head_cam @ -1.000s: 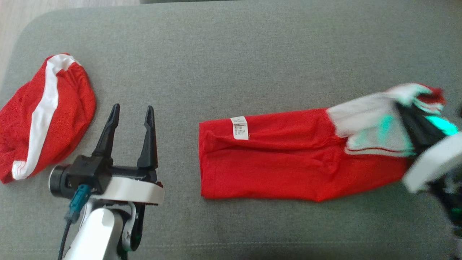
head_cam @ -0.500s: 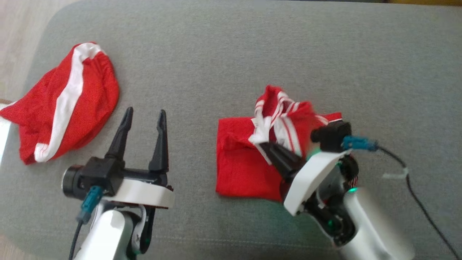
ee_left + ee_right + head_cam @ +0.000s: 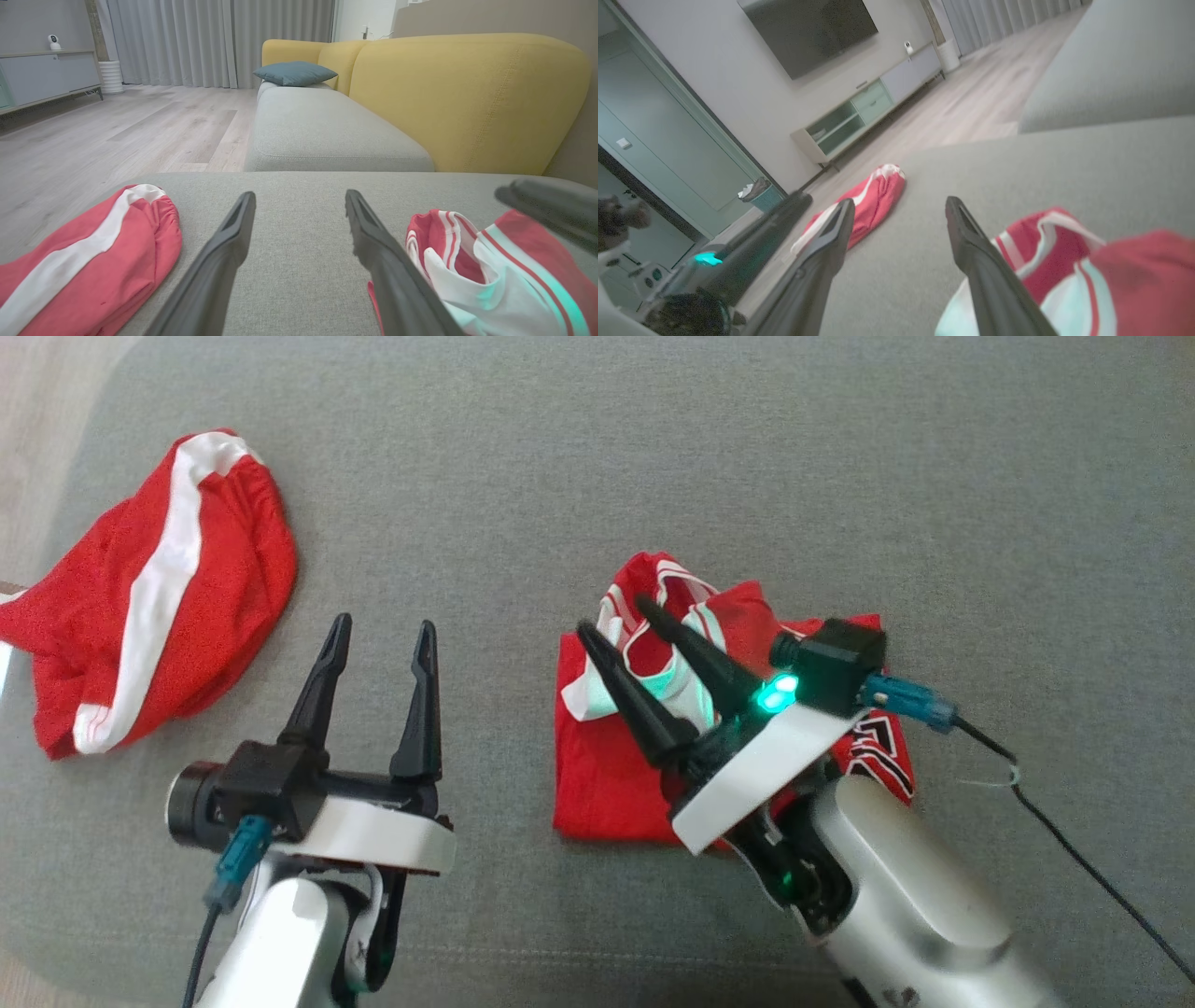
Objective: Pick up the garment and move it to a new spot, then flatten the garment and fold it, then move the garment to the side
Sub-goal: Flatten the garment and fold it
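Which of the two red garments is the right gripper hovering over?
The folded garment with thin white stripes, beneath the open right gripper. The other garment, with one broad white stripe, lies apart beyond the left gripper.

Soft, even daylight lies over the grey cushion (image 3: 579, 467) in my head view, with hardly any shadow and no glare. The green lamp (image 3: 780, 689) on my right wrist throws a teal tint on the white of the garment (image 3: 605, 782), and both wrist views catch that tint too. My right wrist view is dimmer and smeared, with the near cloth out of focus, and both wrist views bend at their edges.
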